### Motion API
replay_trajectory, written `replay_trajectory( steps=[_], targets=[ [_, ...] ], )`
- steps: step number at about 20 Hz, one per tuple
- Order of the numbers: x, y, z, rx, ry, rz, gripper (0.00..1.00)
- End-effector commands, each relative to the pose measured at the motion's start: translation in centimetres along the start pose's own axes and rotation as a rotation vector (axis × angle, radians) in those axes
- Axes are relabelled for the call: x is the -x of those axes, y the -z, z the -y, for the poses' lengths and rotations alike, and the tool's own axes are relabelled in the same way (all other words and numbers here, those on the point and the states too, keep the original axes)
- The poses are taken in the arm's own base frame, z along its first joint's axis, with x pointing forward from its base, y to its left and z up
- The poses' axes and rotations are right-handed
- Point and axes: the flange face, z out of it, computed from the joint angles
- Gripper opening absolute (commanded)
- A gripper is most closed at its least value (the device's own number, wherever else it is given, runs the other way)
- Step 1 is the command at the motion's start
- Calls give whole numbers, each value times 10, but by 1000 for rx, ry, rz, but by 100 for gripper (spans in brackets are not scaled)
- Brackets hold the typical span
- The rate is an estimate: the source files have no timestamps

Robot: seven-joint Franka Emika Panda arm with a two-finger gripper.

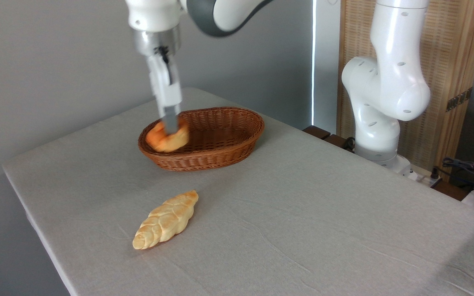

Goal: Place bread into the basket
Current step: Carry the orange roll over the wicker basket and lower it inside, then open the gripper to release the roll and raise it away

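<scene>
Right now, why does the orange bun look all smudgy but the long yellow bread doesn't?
In the fixed camera view the orange bun and the gripper holding it are smeared by motion blur over the basket; the braided loaf lies sharp on the table, and a bright strip of light glares behind the basket.

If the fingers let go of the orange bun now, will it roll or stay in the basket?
The bun hangs over the left end of the basket, so it would probably land inside. Its rounded, lumpy shape might rock or roll a little. The woven wall would likely stop it. It seems light, since the fingers hold it by a narrow pinch.
</scene>
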Motion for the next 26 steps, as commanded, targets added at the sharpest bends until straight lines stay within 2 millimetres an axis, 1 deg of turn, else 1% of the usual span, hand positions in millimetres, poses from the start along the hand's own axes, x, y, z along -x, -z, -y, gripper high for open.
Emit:
replay_trajectory(
  steps=[1, 2, 3, 5, 9, 11, 13, 14, 15, 17, 18, 19, 23, 24, 26],
  targets=[
    [-17, -43, -63, 169, -18, 89, 21],
    [-25, -41, -73, 159, -1, 91, 21],
    [-29, -33, -76, 149, 16, 76, 21],
    [-34, -32, -74, 139, 22, 40, 21],
    [-48, -48, -56, 74, 38, -22, 21],
    [-51, -67, -46, 69, 49, -20, 25],
    [-55, -79, -38, 58, 54, -27, 28],
    [-57, -87, -37, 59, 47, -16, 36],
    [-61, -93, -38, 62, 41, -12, 49],
    [-63, -96, -37, 60, 40, -13, 80],
    [-66, -97, -41, 62, 33, -12, 97],
    [-67, -98, -43, 63, 29, -13, 100],
    [-70, -99, -44, 64, 36, -25, 100],
    [-74, -99, -49, 75, 34, -34, 100],
    [-75, -98, -49, 98, 53, -61, 100]
  ],
)
